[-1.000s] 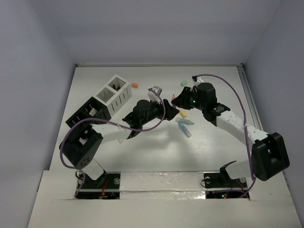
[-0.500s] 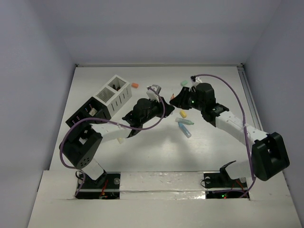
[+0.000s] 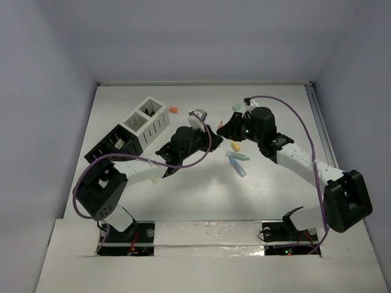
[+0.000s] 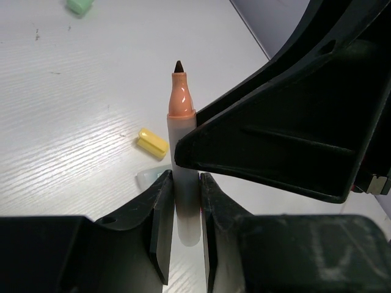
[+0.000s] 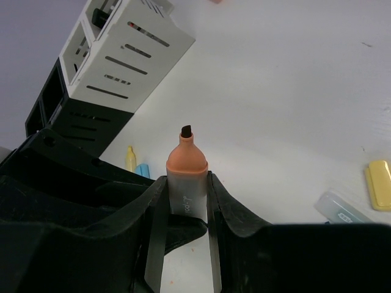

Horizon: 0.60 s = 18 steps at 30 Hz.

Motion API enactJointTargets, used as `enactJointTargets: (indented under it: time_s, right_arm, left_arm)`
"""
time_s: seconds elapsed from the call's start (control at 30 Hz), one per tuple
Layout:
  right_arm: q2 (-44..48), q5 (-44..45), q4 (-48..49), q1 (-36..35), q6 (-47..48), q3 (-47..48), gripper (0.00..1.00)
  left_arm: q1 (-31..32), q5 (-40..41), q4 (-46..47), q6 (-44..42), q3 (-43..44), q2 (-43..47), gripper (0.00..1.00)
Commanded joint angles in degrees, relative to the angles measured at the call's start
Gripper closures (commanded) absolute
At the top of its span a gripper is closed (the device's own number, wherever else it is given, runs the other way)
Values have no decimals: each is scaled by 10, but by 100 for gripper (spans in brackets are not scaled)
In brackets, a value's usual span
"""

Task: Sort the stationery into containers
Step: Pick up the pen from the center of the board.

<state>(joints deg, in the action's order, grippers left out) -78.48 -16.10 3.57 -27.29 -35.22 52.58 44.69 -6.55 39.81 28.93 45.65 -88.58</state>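
This is a robotics lab test cell rather than any lived-in room. A plain white wood-grain tabletop (image 3: 183, 201) fills the middle of the overhead view, boxed in at the back and both sides by bare, pale lavender-grey panel walls (image 3: 201, 43) with no furnishing or decoration. At the bottom edge, two black-and-white jointed robot arms, one at lower left (image 3: 137, 168) and one at lower right (image 3: 299, 160), are bolted to a shelf faced with a strip of shiny silver tape (image 3: 208, 235). Loose purple cables (image 3: 302, 122) loop along the arms, small lit indicator lights (image 3: 282, 250) show at the bases, and a thin metal rail (image 3: 319, 119) runs along the table's upper right edge.
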Motion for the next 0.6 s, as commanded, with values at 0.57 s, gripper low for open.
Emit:
enactJointTargets:
  time_s: [0.57]
  right_arm:
    - [9,-44,39,-7,-13,11,70]
  left_arm:
    - [-7,7,4,-36,-37,78,100]
